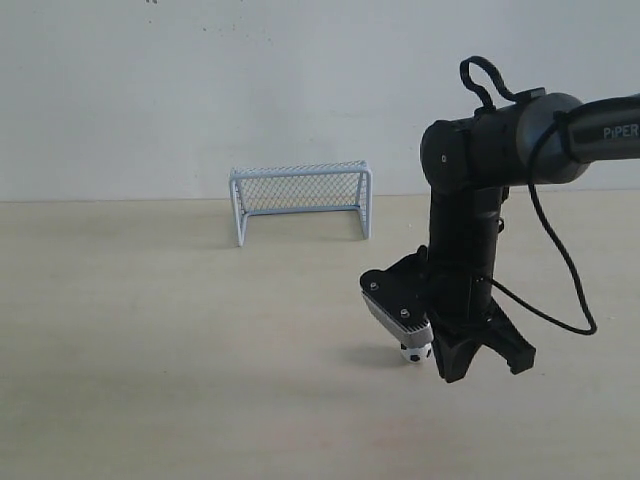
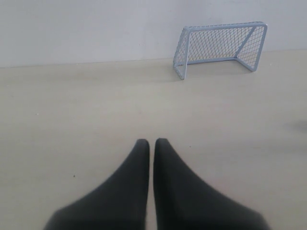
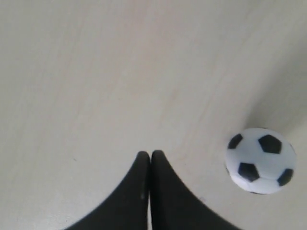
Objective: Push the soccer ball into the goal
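Note:
The soccer ball [image 1: 415, 352], tiny and white with black patches, rests on the table, partly hidden in the exterior view under the right arm's silver wrist camera [image 1: 398, 312]. My right gripper [image 3: 150, 154] points down at the table and is shut with nothing in it. The ball [image 3: 260, 160] lies close beside its fingertips, apart from them. The pale blue mesh goal [image 1: 300, 200] stands at the back of the table against the wall, well away from the ball, its mouth facing forward. My left gripper [image 2: 152, 142] is shut and empty, held well above bare table, with the goal [image 2: 220, 45] far ahead.
The right arm [image 1: 470, 240] rises from the ball's spot up to the right edge, with a black cable [image 1: 560, 270] looping beside it. A pale wooden table [image 1: 150, 330] runs back to a white wall [image 1: 200, 90]. The left arm is outside the exterior view.

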`<move>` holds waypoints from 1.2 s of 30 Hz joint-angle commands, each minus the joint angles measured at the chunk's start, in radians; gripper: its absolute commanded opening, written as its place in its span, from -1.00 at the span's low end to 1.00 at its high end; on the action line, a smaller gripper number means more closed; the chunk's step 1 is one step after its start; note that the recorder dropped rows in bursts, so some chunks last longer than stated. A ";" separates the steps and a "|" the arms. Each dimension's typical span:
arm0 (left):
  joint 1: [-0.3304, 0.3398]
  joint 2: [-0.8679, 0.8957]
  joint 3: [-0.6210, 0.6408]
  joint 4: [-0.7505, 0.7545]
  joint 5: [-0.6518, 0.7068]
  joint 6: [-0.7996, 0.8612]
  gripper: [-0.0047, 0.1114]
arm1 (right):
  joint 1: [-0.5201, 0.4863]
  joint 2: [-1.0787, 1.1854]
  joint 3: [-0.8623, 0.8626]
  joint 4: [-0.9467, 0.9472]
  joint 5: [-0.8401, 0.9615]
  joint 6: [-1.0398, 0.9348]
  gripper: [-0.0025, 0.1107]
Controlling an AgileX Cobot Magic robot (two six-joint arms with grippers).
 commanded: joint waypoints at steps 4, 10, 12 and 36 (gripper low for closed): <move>0.003 -0.003 0.003 0.002 -0.003 0.005 -0.84 | 0.005 -0.017 -0.005 -0.078 -0.750 0.735 -0.96; 0.003 -0.003 0.003 0.002 -0.003 0.005 -0.84 | 0.011 -0.169 -0.005 -0.208 -0.783 0.911 -0.96; 0.003 -0.003 0.003 0.002 -0.003 0.005 -0.84 | 0.009 -0.219 -0.005 -0.206 -0.741 0.938 -0.96; 0.003 -0.003 0.003 0.002 -0.003 0.005 -0.84 | -0.123 -0.471 0.196 -0.237 -0.032 1.509 -0.96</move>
